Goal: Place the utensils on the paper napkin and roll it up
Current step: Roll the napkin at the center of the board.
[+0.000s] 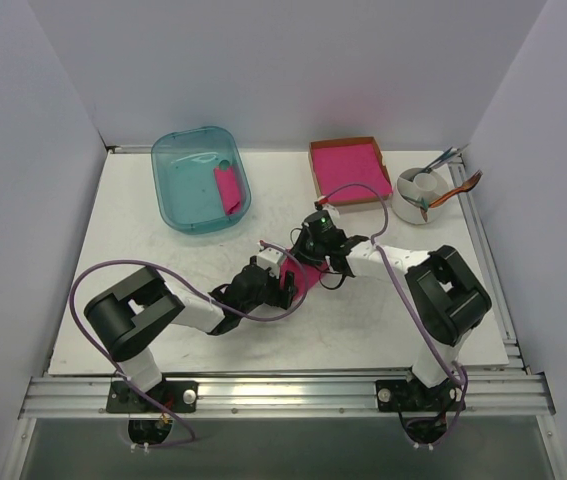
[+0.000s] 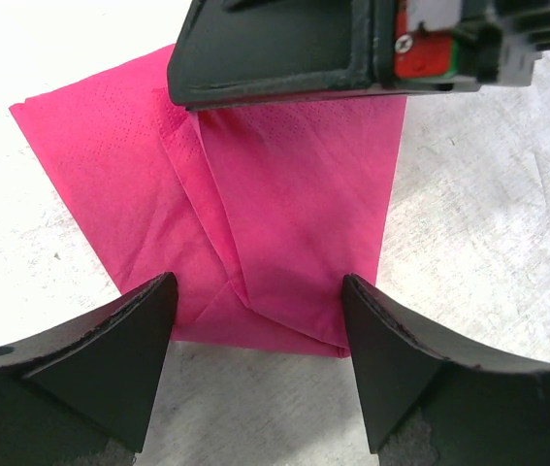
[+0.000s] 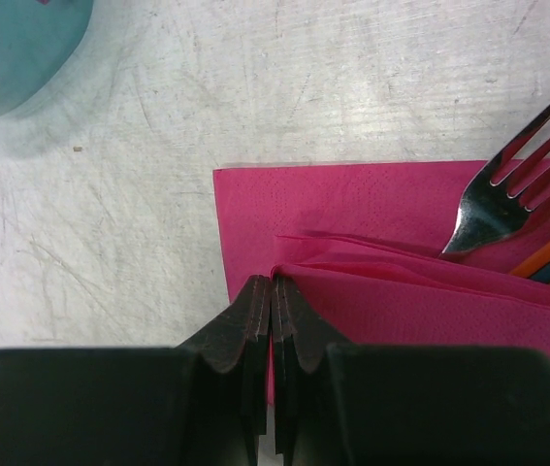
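Magenta paper napkin (image 2: pixel 294 214), right jaws low, pinching its fold, left jaws wide astride

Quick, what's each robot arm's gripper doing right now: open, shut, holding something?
Left gripper: open, holding nothing; its fingers straddle the napkin.
Right gripper: closed, pinching a fold of the napkin.

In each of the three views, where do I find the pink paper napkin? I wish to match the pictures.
Top external: the paper napkin lies at the table's centre, mostly hidden between the two grippers.
Left wrist: the napkin fills the middle, reaching down between the open left gripper.
Right wrist: the napkin is at right of centre, with the fork on it.
Shared landmark: the right gripper, shut on the napkin's fold.
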Robot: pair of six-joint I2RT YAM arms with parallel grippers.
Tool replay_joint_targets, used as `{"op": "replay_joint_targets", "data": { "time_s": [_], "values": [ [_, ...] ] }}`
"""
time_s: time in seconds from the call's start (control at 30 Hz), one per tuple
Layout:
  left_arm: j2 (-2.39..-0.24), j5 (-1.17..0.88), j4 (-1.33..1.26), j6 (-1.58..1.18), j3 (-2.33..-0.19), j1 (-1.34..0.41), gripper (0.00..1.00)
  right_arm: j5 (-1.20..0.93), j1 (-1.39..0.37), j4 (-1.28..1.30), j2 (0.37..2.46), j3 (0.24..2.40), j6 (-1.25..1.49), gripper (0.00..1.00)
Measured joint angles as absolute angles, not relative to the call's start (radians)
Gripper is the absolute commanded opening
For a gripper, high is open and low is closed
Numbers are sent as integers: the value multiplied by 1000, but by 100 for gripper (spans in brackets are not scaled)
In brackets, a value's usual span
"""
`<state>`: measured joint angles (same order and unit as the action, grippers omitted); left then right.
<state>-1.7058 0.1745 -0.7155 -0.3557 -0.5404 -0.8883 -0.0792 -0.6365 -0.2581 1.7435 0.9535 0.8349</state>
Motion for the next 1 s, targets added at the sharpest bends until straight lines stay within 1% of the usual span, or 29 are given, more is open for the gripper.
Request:
{"op": "replay_joint_targets", "data": {
  "time_s": [0.8,0.87,1.0],
  "values": [
    [-1706,168,-706,-356,-548,-888,80,-94,-643,-273,1771,973,825,0],
    [-1706,168,-706,-356,-548,-888,80,-94,-643,-273,1781,980,825,0],
    [-1706,167,-706,-355,-548,-888,75,-95,-643,-276,1792,989,820,0]
  ]
}}
